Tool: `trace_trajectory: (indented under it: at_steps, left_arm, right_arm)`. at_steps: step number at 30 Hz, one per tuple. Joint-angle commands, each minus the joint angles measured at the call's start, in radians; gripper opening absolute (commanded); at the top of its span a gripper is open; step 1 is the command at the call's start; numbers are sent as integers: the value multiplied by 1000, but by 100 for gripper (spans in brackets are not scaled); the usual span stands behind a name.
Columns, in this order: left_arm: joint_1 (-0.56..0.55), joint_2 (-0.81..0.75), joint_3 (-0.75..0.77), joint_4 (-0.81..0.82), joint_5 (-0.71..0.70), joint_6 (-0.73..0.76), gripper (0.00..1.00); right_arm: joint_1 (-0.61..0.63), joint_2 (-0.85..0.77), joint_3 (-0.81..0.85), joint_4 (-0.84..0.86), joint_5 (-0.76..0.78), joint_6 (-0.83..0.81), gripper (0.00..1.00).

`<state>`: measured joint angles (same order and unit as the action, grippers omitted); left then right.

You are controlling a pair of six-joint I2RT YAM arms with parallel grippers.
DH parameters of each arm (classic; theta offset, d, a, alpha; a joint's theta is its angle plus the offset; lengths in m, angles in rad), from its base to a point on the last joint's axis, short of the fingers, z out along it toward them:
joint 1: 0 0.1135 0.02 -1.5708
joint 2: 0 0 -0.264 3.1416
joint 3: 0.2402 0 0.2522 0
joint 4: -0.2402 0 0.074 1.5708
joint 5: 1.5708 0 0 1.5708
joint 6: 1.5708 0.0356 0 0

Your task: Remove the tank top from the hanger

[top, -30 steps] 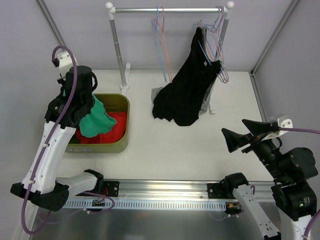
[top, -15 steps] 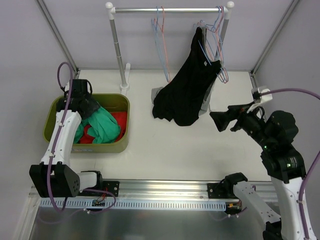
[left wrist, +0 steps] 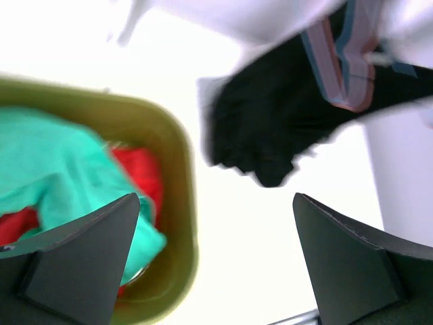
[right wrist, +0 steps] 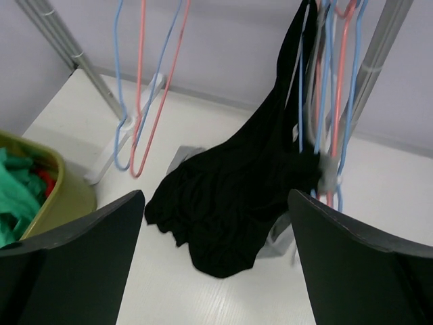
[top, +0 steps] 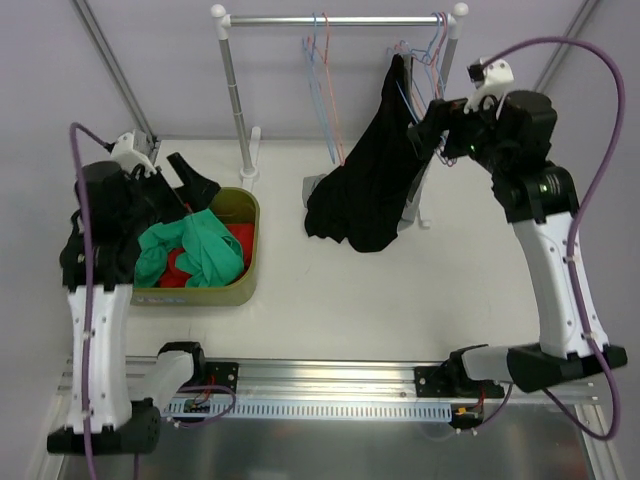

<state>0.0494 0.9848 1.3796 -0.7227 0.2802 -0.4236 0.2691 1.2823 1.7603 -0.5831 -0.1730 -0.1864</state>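
A black tank top (top: pixel 370 185) hangs from a hanger (right wrist: pixel 301 101) in the bunch at the right end of a rail (top: pixel 340 19). It drapes to one side, and its hem pools on the table (top: pixel 350 290). The right gripper (right wrist: pixel 215 195) is raised level with that bunch, just beside the top's upper part, jaws spread wide and holding nothing. It seems placed to close on the cloth near the shoulder and draw it off the wire. The left gripper (left wrist: pixel 216 196) hovers over a green bin (top: pixel 250 240) of red and green clothes (top: pixel 195 255), also spread and empty, well apart from the rail — likely keeping clear. Two bare hangers (top: pixel 322 90) hang mid-rail.
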Motion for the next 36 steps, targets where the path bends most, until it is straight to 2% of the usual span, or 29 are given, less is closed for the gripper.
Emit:
trace_trajectory:
  at_steps: [1,5,8,12,23,31,33,36]
  left_arm:
    - [-11,-161,10,-11,221,109,99]
    - [-11,-323,-105,12,183,92,99]
    - [-11,-373,-170,11,209,88,99]
    - [-11,-408,-246,11,244,83,99]
    - [-11,-460,-431,19,205,103,99]
    - [-11,-477,-488,40,194,97,99]
    - [-11,-479,-491,42,191,100,99]
    - [-13,-480,-501,43,185,101,99]
  right_arm:
    - [-14,152,151,3,75,-119,92]
    - [-24,307,306,-4,81,-185,73]
    - [-24,393,415,-12,89,-211,64]
    - [-42,471,502,-17,106,-223,62]
    - [-50,463,478,-18,89,-226,60]
    - [-100,508,453,-17,50,-197,58]
    - [-110,509,440,-17,1,-182,56]
    - [-111,509,438,-15,-75,-160,47]
